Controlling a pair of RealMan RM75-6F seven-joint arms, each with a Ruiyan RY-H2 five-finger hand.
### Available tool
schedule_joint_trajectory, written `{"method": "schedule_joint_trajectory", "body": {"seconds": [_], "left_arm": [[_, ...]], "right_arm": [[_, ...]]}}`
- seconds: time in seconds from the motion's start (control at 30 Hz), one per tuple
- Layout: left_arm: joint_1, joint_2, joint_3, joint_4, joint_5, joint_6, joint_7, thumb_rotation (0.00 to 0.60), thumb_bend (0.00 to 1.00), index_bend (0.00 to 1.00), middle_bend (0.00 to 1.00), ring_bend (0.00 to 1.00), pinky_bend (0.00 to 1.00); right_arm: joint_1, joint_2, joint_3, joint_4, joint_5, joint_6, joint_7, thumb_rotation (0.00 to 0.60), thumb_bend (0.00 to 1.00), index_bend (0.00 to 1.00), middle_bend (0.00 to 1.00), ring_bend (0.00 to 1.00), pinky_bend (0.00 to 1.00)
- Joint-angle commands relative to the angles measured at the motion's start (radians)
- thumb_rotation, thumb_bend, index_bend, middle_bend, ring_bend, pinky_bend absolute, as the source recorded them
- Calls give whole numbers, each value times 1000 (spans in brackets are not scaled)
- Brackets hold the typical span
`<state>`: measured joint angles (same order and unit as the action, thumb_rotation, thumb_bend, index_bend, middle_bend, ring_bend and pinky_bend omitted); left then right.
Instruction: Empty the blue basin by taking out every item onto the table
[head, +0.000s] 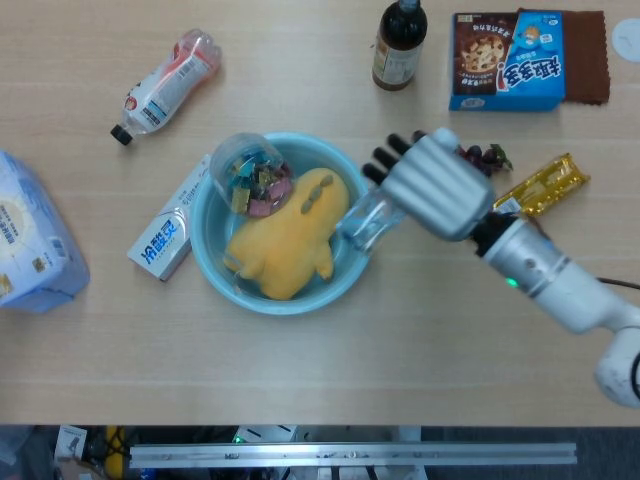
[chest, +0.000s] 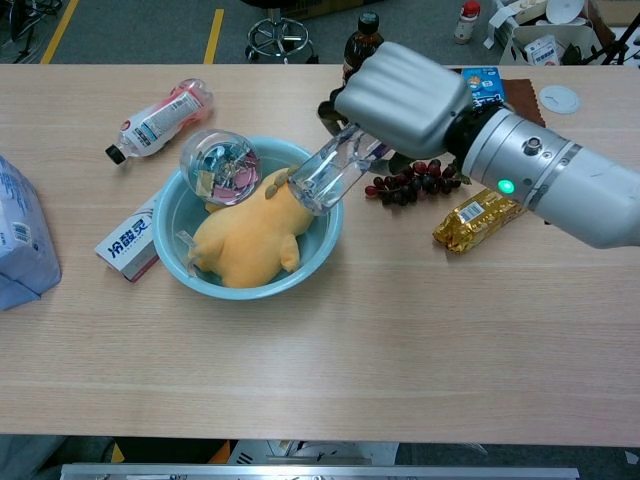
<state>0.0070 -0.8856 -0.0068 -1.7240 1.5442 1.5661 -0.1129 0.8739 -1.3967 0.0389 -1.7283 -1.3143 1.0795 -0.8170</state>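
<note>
The blue basin (head: 290, 308) (chest: 250, 292) sits left of centre on the table. In it lie a yellow plush toy (head: 285, 235) (chest: 245, 240) and, against the far left rim, a clear jar of coloured clips (head: 248, 175) (chest: 218, 165). My right hand (head: 435, 185) (chest: 400, 95) grips a clear plastic bottle (head: 365, 218) (chest: 330, 172) by its upper end. The bottle hangs tilted over the basin's right rim, its lower end pointing down at the plush. My left hand is not in view.
A toothpaste box (head: 165, 232) touches the basin's left side, with a tissue pack (head: 30, 240) further left. A pink-labelled bottle (head: 165, 85), a dark bottle (head: 400, 42) and a cookie box (head: 505, 60) lie at the back. Grapes (chest: 410, 185) and a gold bar (chest: 478, 215) lie under my right arm.
</note>
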Motion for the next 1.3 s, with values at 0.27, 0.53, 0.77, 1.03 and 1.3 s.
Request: {"method": "schedule_joint_trajectory", "body": {"seconds": [0.27,0.53,0.77,1.03,1.3], "left_arm": [[-13,2,2,-35,22,-10,39,600,166,58,64,20,133],[-13,6,7,-63,30,-11,72,600,166,58,64,21,133],[-8,12,11,-78,29,-7,85,600,166,58,64,21,133],[-13,7,11,-77,28,-15,89,600,165,58,64,21,133],[-21,1,11,-69,23,-30,87,600,166,58,65,21,133]], "right_arm": [[-99,159,-79,-35,-87,15,125,600,328,618,578,584,706],[-128,156,-128,-9,-164,-29,179,600,328,618,578,584,706],[-131,125,-162,47,-187,-117,205,600,328,618,578,584,706],[-143,68,-151,114,-174,-153,161,600,327,617,568,543,701],[-156,12,-118,164,-63,-195,80,600,322,430,429,376,574]]}}
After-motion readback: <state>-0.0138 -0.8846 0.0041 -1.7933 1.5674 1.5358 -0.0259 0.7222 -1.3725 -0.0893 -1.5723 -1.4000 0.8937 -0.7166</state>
